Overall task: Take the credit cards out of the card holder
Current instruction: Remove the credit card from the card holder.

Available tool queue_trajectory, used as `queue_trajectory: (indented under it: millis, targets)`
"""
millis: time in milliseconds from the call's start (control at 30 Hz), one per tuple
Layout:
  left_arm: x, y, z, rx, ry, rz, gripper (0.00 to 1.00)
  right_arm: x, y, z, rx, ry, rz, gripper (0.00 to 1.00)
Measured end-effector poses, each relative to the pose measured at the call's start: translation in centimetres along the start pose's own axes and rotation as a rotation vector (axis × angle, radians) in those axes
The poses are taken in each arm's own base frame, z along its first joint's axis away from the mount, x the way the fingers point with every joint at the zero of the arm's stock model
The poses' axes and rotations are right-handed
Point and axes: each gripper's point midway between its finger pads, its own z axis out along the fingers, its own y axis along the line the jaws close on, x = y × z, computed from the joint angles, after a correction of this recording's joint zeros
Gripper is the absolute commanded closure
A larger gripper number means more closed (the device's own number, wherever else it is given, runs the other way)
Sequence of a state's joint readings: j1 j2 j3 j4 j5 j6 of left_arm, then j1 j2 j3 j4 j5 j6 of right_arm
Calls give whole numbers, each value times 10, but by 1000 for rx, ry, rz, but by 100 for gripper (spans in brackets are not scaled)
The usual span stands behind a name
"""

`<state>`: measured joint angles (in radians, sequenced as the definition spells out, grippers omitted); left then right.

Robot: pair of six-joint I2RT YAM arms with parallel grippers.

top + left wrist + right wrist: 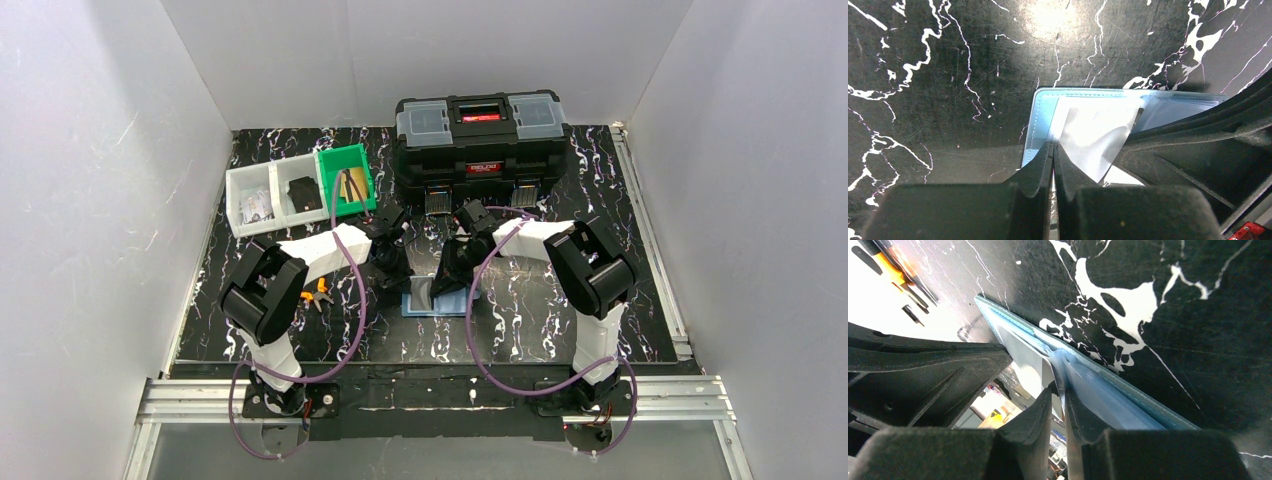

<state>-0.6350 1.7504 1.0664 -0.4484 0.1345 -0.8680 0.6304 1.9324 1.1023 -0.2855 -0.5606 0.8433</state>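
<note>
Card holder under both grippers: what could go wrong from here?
With the right gripper still slightly open, the left gripper is shut on thin layers of the open light-blue folding card holder; pulling could lift or tear it instead of freeing a card.
Glare hides whether the glossy pale sheet in the left pinch is a card or a sleeve.
The two grippers sit close and may collide.

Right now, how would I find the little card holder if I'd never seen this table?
Find the big black toolbox at the back. In front of it, the left gripper, with the right gripper close beside it, pinches a small flat open wallet: the card holder. It's the only light blue thing there; the green bin and white bins sit further left.
</note>
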Motion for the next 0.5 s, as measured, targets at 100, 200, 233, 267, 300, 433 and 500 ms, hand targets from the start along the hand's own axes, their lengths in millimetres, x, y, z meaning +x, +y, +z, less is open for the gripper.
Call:
queue_trajectory:
  millis: [100, 200, 233, 267, 300, 433, 500]
  targets:
    - [0, -1, 0, 5, 3, -7, 100, 0, 1, 0, -10, 1, -1, 76]
    - [1, -5, 1, 26, 9, -3, 100, 0, 0, 0, -19, 4, -4, 85]
    - [2, -6, 2, 34, 16, 6, 100, 1, -1, -1, -14, 6, -7, 89]
    - [4, -8, 2, 48, 27, 18, 100, 2, -2, -2, -8, 8, -6, 91]
    - [5, -9, 3, 57, 37, 23, 100, 3, -5, -3, 3, 8, -8, 94]
    - [7, -10, 4, 69, 56, 13, 100, 4, -9, -7, 26, -6, -23, 99]
    - [6, -8, 5, 64, 58, -4, 100, 5, -10, -8, 27, -15, -27, 99]
